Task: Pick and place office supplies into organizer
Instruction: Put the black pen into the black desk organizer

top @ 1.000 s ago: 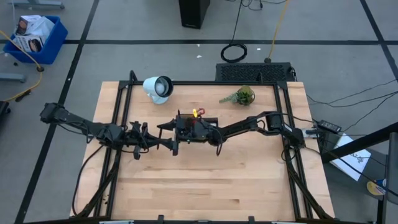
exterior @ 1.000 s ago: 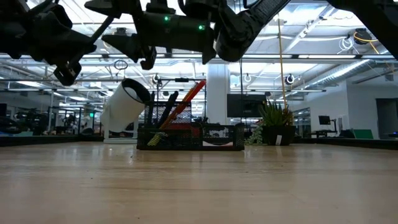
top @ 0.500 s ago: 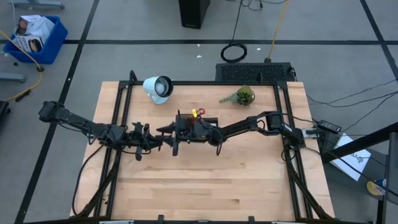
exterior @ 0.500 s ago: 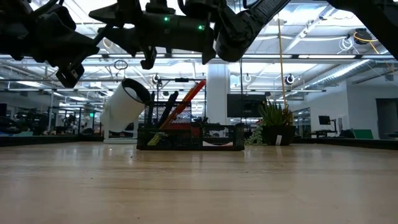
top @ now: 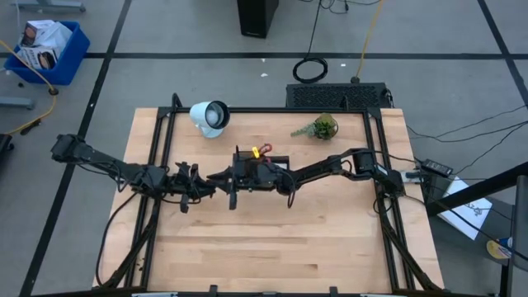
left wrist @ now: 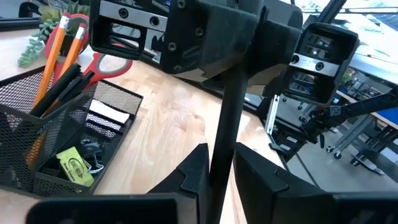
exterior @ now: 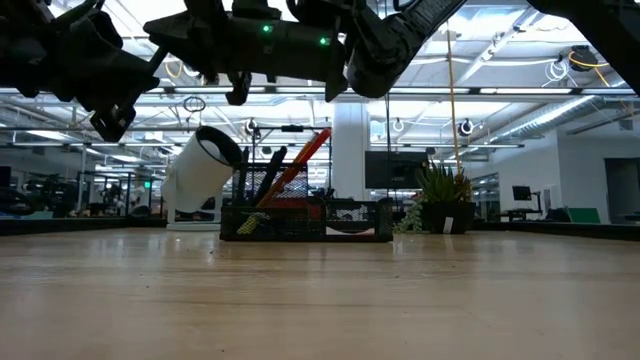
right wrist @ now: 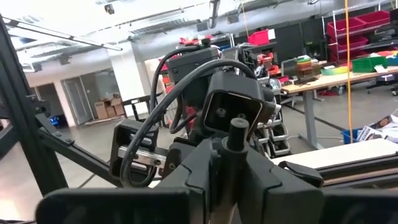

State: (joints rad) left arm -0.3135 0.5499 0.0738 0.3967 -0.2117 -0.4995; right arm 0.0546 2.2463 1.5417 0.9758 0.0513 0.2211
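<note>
Two pencils point(left wrist: 62, 56), scissors point(left wrist: 102, 62) upright in organizer point(left wrist: 37, 168).

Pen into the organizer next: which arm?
Right. Its claw is clamped on the slim black pen and hangs by the black mesh organizer; the left claw is farther off.

Both arms are dark and jointed, built of blocky black housings with black cables looping along them. Two small green lights glow on the housing at the upper middle of the low view.
</note>
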